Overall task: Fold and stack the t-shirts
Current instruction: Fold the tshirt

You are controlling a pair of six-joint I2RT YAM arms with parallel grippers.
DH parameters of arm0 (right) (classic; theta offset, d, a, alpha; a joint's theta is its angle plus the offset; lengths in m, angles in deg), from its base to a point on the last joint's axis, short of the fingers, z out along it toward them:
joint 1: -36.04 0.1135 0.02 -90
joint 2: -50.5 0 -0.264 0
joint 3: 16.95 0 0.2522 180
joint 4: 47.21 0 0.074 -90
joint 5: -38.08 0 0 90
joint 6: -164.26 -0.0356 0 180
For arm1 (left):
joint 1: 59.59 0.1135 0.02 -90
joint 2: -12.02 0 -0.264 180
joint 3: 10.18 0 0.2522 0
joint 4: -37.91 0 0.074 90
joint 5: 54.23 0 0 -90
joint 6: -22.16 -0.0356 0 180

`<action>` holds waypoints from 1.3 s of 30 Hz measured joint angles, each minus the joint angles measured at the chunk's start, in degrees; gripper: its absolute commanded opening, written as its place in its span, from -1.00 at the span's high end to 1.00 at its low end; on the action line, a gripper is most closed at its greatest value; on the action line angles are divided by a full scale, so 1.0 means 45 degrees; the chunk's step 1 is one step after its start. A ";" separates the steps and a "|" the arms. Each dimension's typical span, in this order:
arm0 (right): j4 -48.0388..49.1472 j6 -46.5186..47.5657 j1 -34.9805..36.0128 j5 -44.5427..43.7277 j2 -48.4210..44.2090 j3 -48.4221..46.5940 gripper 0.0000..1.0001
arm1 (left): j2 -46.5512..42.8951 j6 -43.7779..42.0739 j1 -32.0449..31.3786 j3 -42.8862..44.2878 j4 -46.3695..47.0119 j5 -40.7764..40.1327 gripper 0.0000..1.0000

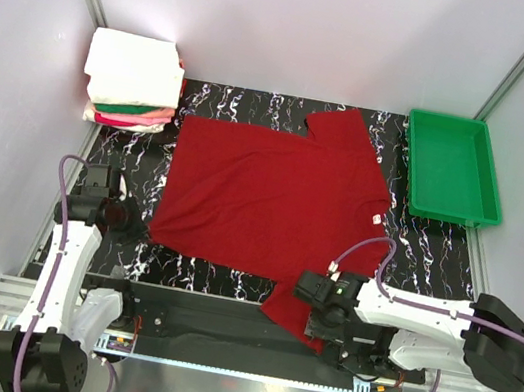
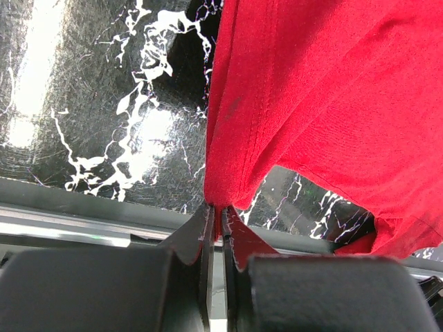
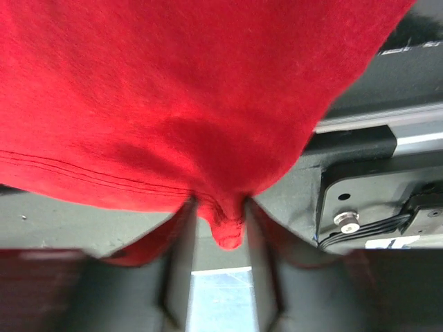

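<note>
A deep red t-shirt (image 1: 267, 197) lies spread on the black marbled mat, with a small white tag (image 1: 377, 218) at its right edge. My left gripper (image 1: 128, 220) is at the shirt's near-left corner. In the left wrist view it (image 2: 220, 211) is shut on a pinch of the red hem (image 2: 228, 187). My right gripper (image 1: 317, 305) is at the shirt's near-right part. In the right wrist view it (image 3: 220, 225) is closing on a bunched fold of the red cloth (image 3: 225, 228). A stack of folded t-shirts (image 1: 132, 82), white over green and pink, sits at the back left.
A green plastic tray (image 1: 450, 168) stands at the back right, on the mat. The mat's near edge and a metal rail (image 1: 213, 360) run just to the near side of the left gripper. White walls close in the left, right and back.
</note>
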 measured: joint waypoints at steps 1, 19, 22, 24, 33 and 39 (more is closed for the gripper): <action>0.0000 -0.0102 0.0029 -0.0121 0.0000 -0.0010 0.39 | 0.0000 -0.0005 0.0029 -0.0005 0.0000 0.0034 0.87; -0.4129 -0.1520 0.0141 -0.2594 -0.3361 -0.3750 1.00 | -0.0481 -0.0199 0.0180 0.0699 -0.0622 0.0228 1.00; -0.4580 -0.1428 0.0058 -0.3575 -0.3444 -0.5056 1.00 | -0.0325 -0.0340 0.0180 0.0976 -0.0685 0.0228 1.00; -0.4741 -0.1088 -0.0330 -0.4056 -0.3434 -0.5532 1.00 | -0.0087 -0.0427 0.0180 0.1054 -0.0670 0.0243 1.00; -0.3463 0.4852 -0.6800 -0.3959 -0.1705 -0.7101 1.00 | 0.2511 -0.0899 0.0180 0.1579 0.0092 0.0884 1.00; -0.1855 0.8014 -0.9311 -0.3288 0.0767 -0.9326 1.00 | 0.4804 -0.1243 0.0180 0.2642 0.0855 0.0986 1.00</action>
